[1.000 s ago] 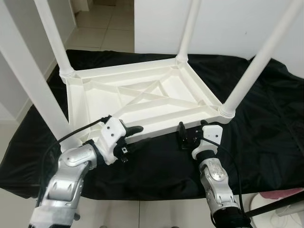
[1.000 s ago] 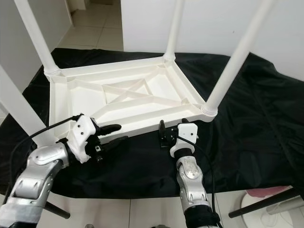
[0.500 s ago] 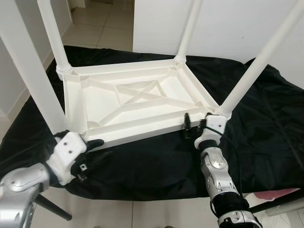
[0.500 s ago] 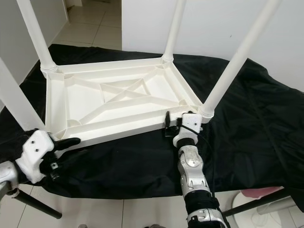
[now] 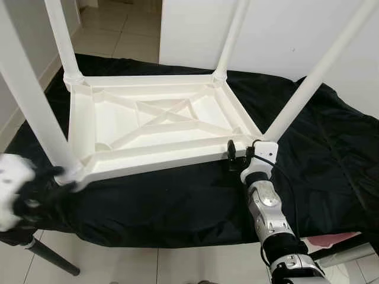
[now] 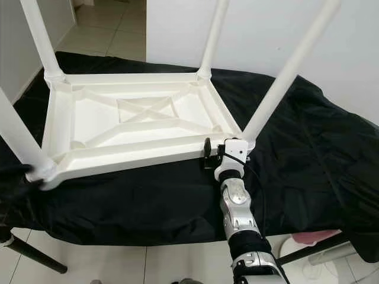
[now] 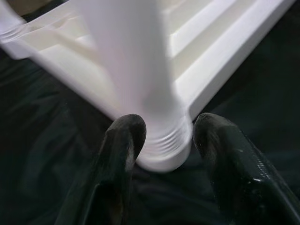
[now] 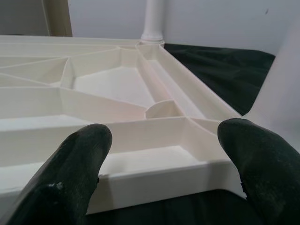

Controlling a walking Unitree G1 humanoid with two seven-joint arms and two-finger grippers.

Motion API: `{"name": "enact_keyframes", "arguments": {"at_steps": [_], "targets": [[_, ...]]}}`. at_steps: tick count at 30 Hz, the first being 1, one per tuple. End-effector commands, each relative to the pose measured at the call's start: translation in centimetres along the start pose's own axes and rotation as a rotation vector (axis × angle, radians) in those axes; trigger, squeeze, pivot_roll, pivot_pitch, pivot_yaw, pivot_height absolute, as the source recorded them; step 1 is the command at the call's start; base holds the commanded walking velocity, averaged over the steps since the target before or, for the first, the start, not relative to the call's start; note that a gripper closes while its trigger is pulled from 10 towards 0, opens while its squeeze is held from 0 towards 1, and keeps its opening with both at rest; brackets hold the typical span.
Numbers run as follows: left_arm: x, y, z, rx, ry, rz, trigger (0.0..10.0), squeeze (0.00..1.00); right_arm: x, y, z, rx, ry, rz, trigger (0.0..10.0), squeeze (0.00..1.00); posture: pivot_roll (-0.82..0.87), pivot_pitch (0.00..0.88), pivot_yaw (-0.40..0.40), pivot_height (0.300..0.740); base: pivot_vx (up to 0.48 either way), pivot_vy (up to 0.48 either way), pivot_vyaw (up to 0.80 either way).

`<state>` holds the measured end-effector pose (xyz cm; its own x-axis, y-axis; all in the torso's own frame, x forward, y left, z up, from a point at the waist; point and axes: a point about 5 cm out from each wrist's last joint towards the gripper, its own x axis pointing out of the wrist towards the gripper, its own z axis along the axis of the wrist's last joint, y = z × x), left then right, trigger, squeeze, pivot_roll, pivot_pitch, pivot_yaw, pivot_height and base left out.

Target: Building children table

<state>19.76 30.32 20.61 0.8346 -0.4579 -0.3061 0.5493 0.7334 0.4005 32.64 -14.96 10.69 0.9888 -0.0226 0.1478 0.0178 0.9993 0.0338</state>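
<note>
With all four legs in, I bracketed the lower-left leg with my left end effector spread wide, unclamped, while my right end effector gaped at the children table rim; closing came next.

Your left gripper sits low at your left, fingers parted; right gripper reaches forward, fingers spread wide.

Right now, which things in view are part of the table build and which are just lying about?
In the job:
- upturned white table, its four legs pointing up
- left hand, fingers either side of the near-left leg's base
- right hand, open at the near edge

Lying about:
- black cloth underneath
- pink object on the floor
</note>
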Motion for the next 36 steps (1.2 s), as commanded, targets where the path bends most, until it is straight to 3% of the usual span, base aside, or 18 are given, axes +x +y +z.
{"name": "enact_keyframes", "arguments": {"at_steps": [1,3,5,9,12,13,14,17,21,23,25,27,30,32,36], "targets": [[-0.1,0.1,-0.1,0.01,0.008,-0.015,10.0,0.0,0.0,-0.4,0.0,0.0,-0.003,-0.019,10.0,0.0,0.11,0.042,-0.133,0.74,0.0,0.0,0.0],[-0.4,0.8,-0.1,0.009,0.017,0.002,10.0,0.0,0.0,-0.5,-0.1,0.0,0.0,-0.022,10.0,0.0,0.11,0.041,-0.13,0.74,0.0,0.0,0.0],[-1.3,2.7,-0.2,0.019,0.043,0.047,10.0,0.0,0.0,-0.7,-0.4,0.001,0.007,-0.04,10.0,0.0,0.11,0.037,-0.125,0.74,0.0,0.0,0.0],[-1.3,3.9,-0.4,0.039,0.055,0.095,10.0,0.0,0.0,-0.7,-0.5,-0.001,0.011,-0.043,10.0,0.0,0.11,0.034,-0.125,0.74,0.0,0.0,0.0],[-0.7,6.4,-1.0,0.045,0.072,0.207,10.0,0.0,-0.1,-0.6,-0.7,0.001,0.018,-0.05,10.0,0.0,0.1,0.025,-0.123,0.74,0.0,0.0,0.0],[-0.7,6.4,-1.0,0.045,0.072,0.207,10.0,0.0,-0.1,-0.6,-0.7,0.001,0.018,-0.05,10.0,0.0,0.1,0.025,-0.123,0.74,0.0,0.0,0.0],[0.0,7.7,-1.3,0.012,0.06,0.249,10.0,0.0,-0.2,-0.3,-0.8,0.003,0.02,-0.051,10.0,0.0,0.09,0.018,-0.121,0.74,0.0,0.0,0.0],[0.2,8.0,-1.3,0.004,0.049,0.256,10.0,0.0,-0.2,-0.2,-0.8,0.003,0.02,-0.05,10.0,0.0,0.09,0.018,-0.121,0.74,0.0,0.0,0.0],[1.5,9.4,-1.3,0.01,0.037,0.335,10.0,0.0,-0.2,0.1,-0.8,0.002,0.02,-0.05,10.0,0.0,0.08,0.008,-0.12,0.74,0.0,0.0,0.0],[3.6,10.8,-1.2,-0.007,0.019,0.418,10.0,0.0,-0.2,0.2,-0.8,-0.003,0.025,-0.069,10.0,0.0,0.07,0.003,-0.119,0.74,0.0,0.0,0.0],[3.6,10.8,-1.2,-0.007,0.019,0.418,10.0,0.0,-0.2,0.2,-0.8,-0.003,0.025,-0.069,10.0,0.0,0.07,0.003,-0.119,0.74,0.0,0.0,0.0],[5.4,11.4,-0.9,-0.043,-0.023,0.455,10.0,0.0,-0.4,-0.1,-1.1,-0.008,0.041,-0.106,10.0,0.0,0.07,0.001,-0.121,0.74,0.0,0.0,0.0],[6.2,11.6,-0.7,-0.062,-0.032,0.463,10.0,0.0,-0.5,-0.3,-1.2,-0.005,0.048,-0.125,10.0,0.0,0.07,0.0,-0.124,0.74,0.0,0.0,0.0],[8.2,11.3,-0.3,-0.099,-0.072,0.455,10.0,0.0,-0.9,-0.5,-1.6,0.047,0.063,-0.161,10.0,0.0,0.05,0.0,-0.12,0.74,0.0,0.0,0.0],[9.0,11.1,-0.1,-0.107,-0.083,0.443,10.0,0.0,-1.1,-0.6,-1.7,0.075,0.068,-0.176,10.0,0.0,0.05,0.0,-0.12,0.74,0.0,0.0,0.0]]}}
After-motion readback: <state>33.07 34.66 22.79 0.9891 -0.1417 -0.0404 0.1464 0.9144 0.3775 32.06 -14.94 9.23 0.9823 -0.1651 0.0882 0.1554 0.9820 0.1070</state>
